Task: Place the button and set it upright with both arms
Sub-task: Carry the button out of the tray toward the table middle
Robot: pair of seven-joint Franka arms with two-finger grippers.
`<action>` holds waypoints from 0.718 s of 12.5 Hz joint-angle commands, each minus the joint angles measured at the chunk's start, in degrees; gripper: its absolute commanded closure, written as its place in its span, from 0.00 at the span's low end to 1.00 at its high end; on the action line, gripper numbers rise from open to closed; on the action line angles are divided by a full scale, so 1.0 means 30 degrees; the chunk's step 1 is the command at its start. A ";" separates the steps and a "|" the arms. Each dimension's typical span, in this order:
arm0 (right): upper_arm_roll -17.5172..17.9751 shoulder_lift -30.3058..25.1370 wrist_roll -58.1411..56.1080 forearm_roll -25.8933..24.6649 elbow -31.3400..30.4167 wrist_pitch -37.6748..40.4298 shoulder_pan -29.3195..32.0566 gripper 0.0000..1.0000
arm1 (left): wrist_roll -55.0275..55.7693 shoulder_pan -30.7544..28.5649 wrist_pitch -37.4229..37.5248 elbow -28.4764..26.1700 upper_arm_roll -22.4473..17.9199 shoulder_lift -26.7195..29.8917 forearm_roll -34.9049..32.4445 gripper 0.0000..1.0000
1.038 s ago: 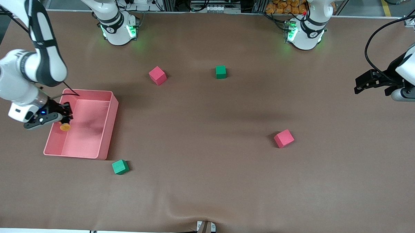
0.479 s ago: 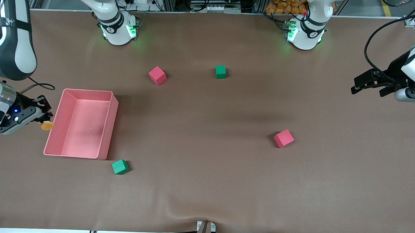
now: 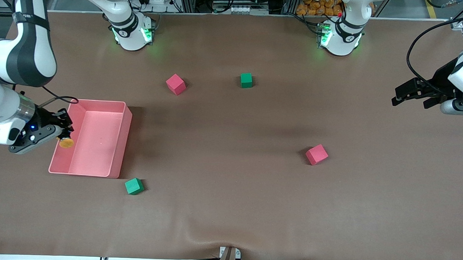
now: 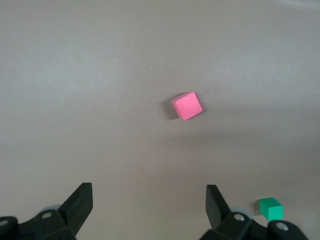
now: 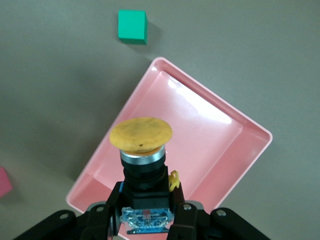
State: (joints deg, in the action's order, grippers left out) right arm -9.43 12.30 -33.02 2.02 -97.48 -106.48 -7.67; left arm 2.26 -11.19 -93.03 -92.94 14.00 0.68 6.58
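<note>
Right gripper [image 3: 64, 133] back over bin [image 3: 117, 141] edge, clamping button [image 3: 66, 142].

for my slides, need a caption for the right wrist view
Right gripper holds the orange-capped button above the pink tray.

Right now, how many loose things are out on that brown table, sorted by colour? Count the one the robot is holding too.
Red cubes: 2
Green cubes: 2
Pink tray: 1
Orange-capped button: 1, shut in the right gripper over the tray's edge
Total: 6
The left gripper waits open and empty over its end of the table.
</note>
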 commanded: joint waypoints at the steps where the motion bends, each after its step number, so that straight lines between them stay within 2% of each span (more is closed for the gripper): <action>1: -0.0079 0.0528 0.3112 0.0610 0.1261 0.0805 -0.1160 1.00 | -0.0198 -0.0197 0.0160 0.0249 0.0021 0.0096 0.0063 0.00; 3: -0.0079 0.0674 0.5837 0.1639 0.1349 0.0631 -0.2272 1.00 | -0.0227 -0.0197 0.0160 0.0220 -0.0008 0.0096 0.0063 0.00; 7: -0.0079 0.2165 1.2015 0.2196 0.3162 0.0484 -0.4791 1.00 | -0.0256 -0.0197 0.0072 0.0191 -0.0008 -0.0050 0.0034 0.00; 9: -0.0079 0.2870 1.5149 0.2986 0.3488 -0.1467 -0.6516 1.00 | -0.0228 -0.0052 0.0072 0.0161 0.0021 -0.0225 -0.0111 0.00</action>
State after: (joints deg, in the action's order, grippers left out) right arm -8.90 17.77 5.04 8.52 -90.39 -108.08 -23.25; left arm 2.21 -11.37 -93.03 -92.93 13.85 0.60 6.58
